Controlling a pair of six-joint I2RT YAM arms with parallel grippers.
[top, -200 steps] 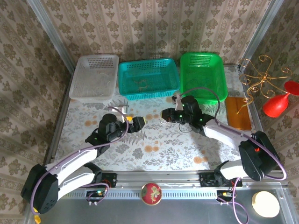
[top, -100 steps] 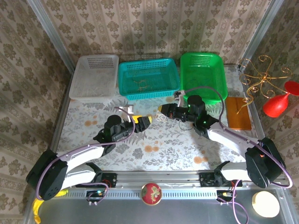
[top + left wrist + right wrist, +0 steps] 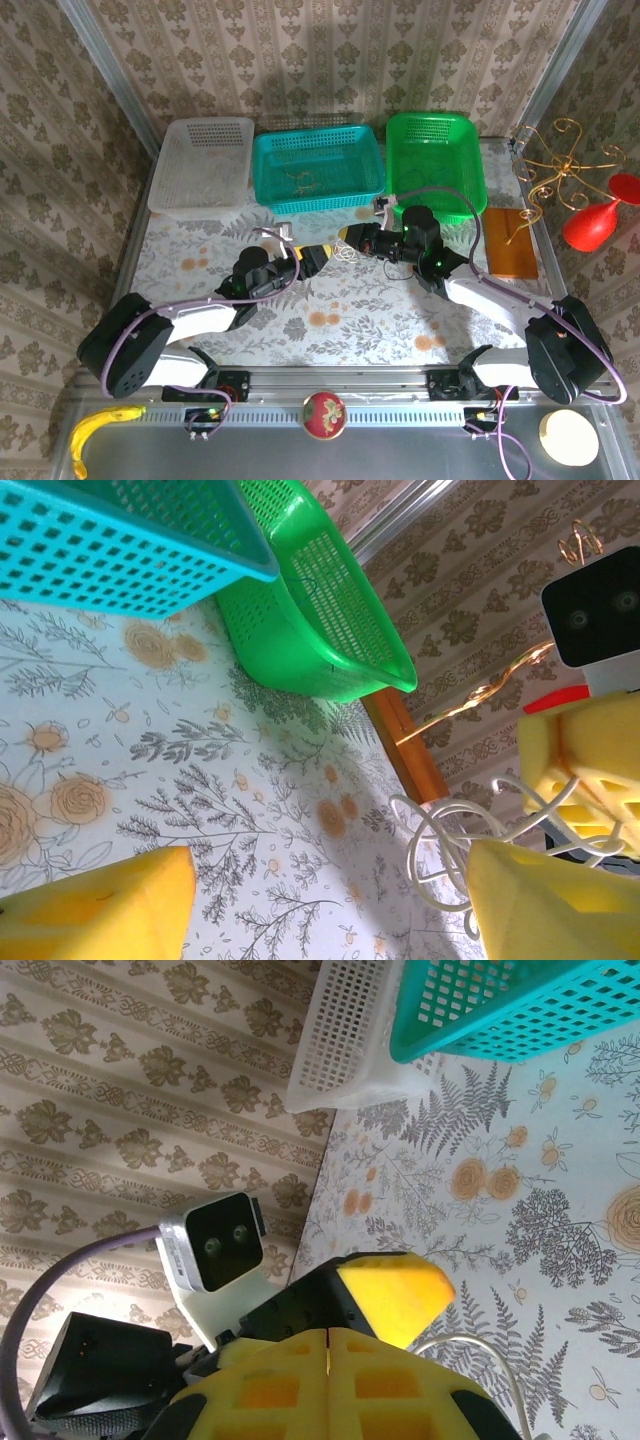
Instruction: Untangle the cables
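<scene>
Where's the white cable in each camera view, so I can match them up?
Top external: white cable mid-table, just in front of the teal basket.
Left wrist: cable looped at lower right.
Right wrist: cable arcing at bottom right.
Shared landmark: the teal basket.

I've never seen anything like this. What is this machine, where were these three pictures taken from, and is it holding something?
It is two robot arms, each ending in a two-finger gripper with yellow pads. One picture looks down from above; the other two come from a camera on each wrist. On the flowered table stand a white basket, a teal basket and a green basket. The right gripper is shut on a looped white cable; the left gripper is open beside it.
</scene>
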